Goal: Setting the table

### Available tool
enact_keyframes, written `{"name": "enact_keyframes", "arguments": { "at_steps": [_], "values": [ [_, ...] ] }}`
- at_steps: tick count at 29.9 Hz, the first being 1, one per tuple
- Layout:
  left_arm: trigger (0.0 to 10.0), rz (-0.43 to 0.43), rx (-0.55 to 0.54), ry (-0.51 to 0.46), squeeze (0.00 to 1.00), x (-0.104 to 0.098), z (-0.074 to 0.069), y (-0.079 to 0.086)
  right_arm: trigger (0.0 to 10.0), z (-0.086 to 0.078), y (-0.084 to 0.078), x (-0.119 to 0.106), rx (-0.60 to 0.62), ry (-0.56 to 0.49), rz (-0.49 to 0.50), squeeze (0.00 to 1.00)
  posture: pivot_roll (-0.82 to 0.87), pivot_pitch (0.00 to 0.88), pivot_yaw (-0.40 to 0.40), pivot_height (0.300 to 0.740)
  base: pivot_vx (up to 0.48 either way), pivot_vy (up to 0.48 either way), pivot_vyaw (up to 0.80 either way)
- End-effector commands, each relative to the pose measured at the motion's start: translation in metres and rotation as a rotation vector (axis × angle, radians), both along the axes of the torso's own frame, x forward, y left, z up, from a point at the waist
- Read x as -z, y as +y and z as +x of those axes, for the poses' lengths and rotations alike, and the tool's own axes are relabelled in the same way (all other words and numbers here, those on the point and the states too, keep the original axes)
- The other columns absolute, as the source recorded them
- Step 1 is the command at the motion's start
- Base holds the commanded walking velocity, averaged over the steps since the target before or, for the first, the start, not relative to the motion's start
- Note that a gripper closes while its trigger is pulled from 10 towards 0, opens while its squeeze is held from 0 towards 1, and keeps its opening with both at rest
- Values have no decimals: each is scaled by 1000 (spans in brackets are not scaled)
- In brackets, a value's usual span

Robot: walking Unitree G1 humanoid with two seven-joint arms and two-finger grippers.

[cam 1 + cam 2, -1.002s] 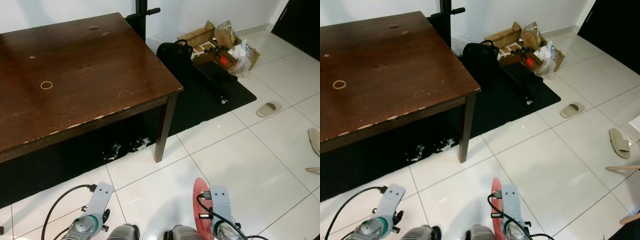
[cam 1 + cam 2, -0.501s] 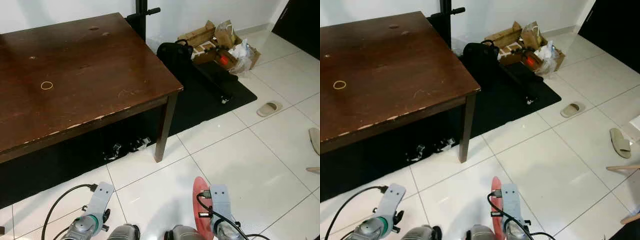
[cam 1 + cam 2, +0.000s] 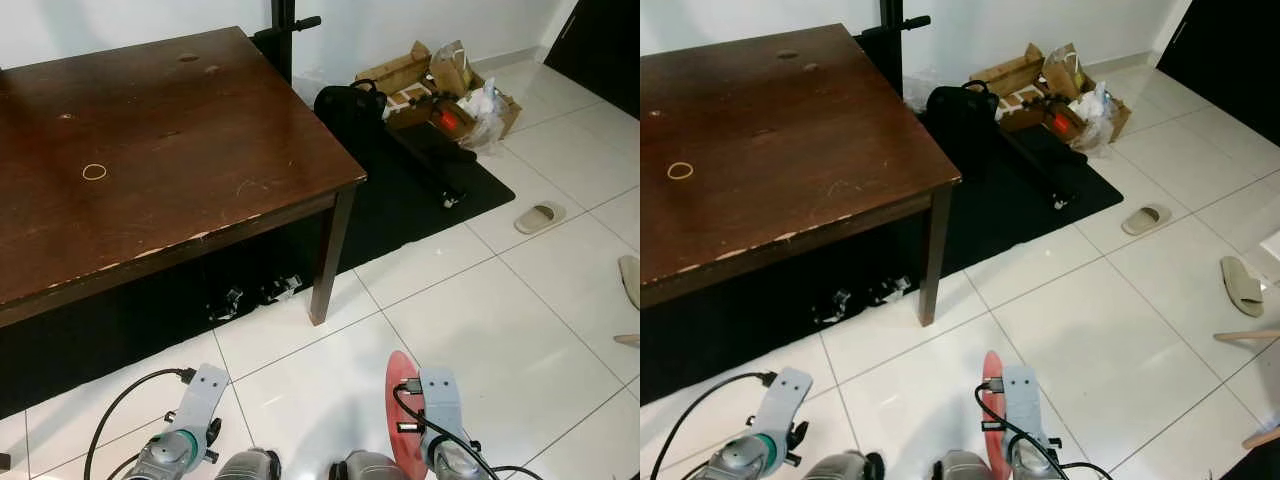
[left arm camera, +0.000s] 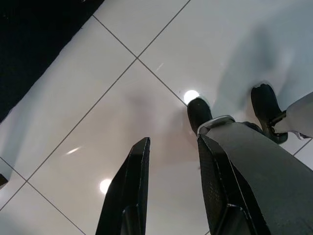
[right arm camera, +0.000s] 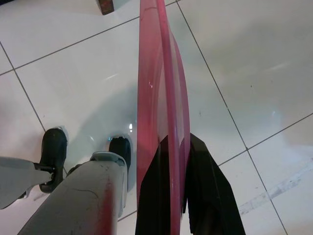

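A red plate (image 5: 161, 103) hangs edge-on in my right gripper (image 5: 178, 161), whose black fingers are shut on its rim; its red edge (image 3: 400, 410) shows beside my right wrist low in the left eye view. My left gripper (image 4: 171, 161) hangs over the white floor tiles, open with nothing between its fingers. The dark brown wooden table (image 3: 150, 150) stands ahead and to the left, with a small yellow rubber band (image 3: 94, 171) lying on its top.
A black mat (image 3: 420, 190) lies beside and under the table, with a black bag (image 3: 350, 105) and a long black case on it. Cardboard boxes and bags (image 3: 440, 85) are against the far wall. Slippers (image 3: 538, 216) lie on the tiles to the right. My legs (image 5: 73, 196) show below.
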State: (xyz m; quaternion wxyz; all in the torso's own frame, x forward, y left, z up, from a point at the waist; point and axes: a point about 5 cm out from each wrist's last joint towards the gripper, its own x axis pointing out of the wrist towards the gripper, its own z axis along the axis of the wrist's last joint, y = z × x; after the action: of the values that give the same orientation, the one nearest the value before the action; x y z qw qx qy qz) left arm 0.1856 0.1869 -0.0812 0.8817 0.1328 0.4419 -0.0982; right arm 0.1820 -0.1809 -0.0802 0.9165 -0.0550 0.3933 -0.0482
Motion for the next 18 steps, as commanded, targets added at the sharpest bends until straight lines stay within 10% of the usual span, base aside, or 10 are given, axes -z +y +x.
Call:
{"name": "enact_keyframes", "arguments": {
  "at_steps": [1,18],
  "values": [
    [10000,6,6,21,0,3,-5,-1,10000,0,-3,0,13,-4,-4,0,-83,0,26,740,0,0,0],
    [10000,-2,6,3,0,1,-1,-3,10000,1,-1,-1,7,-6,-3,0,-78,0,23,740,0,0,0]
  ]
}}
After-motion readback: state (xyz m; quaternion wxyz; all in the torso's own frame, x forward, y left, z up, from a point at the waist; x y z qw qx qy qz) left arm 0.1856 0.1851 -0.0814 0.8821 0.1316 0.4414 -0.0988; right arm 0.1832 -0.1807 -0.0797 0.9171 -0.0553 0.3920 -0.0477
